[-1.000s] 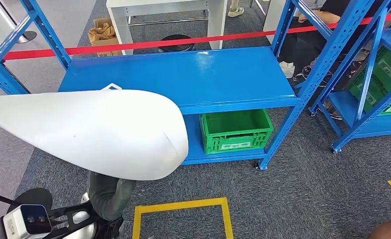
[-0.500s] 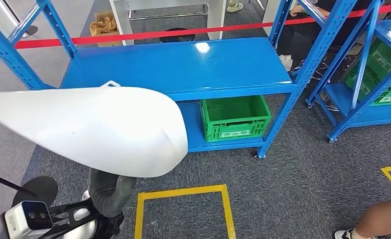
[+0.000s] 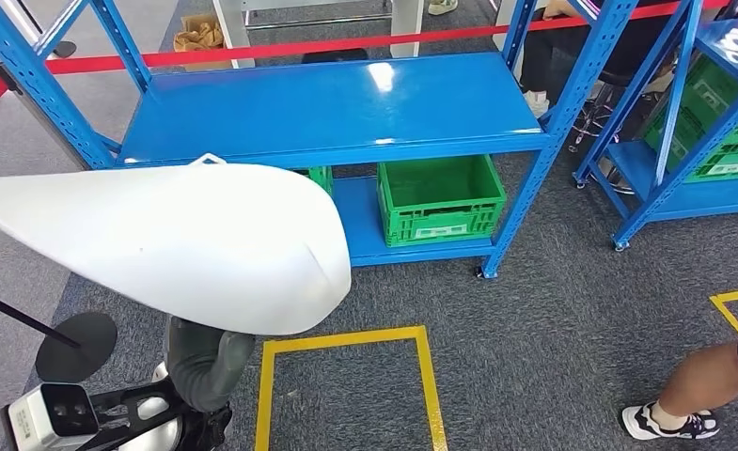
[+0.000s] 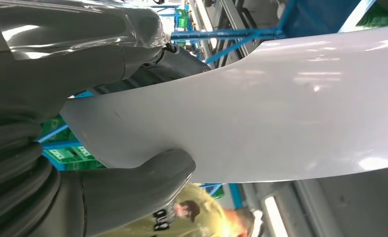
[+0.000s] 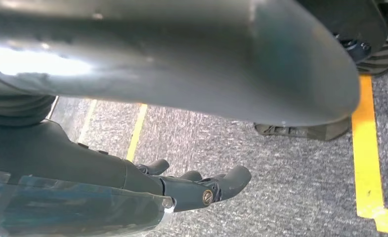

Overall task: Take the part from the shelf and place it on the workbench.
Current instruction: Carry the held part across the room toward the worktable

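Observation:
The part (image 3: 177, 244) is a large, smooth white curved panel, held low at the left of the head view in front of the blue shelf (image 3: 346, 108). My grey left forearm (image 3: 205, 362) rises under it, and the panel hides the hand there. In the left wrist view my left hand (image 4: 58, 123) grips the panel (image 4: 280, 108) at its edge, with the thumb (image 4: 142, 182) pressed on its face. My right hand (image 5: 192, 185) hangs over the grey carpet, fingers apart and holding nothing.
The shelf's top board is bare, and a green crate (image 3: 440, 197) sits on its lower board. A second blue rack (image 3: 684, 113) with green crates stands at the right. A person's leg (image 3: 703, 385) is at the lower right. Yellow floor tape (image 3: 346, 338) marks a square; red tape (image 3: 346, 45) and a white table (image 3: 308, 11) lie beyond.
The whole picture has shifted: the shelf now sits higher and further off, so the camera has moved back. A person's leg has come in at the lower right. The panel stays in my left hand.

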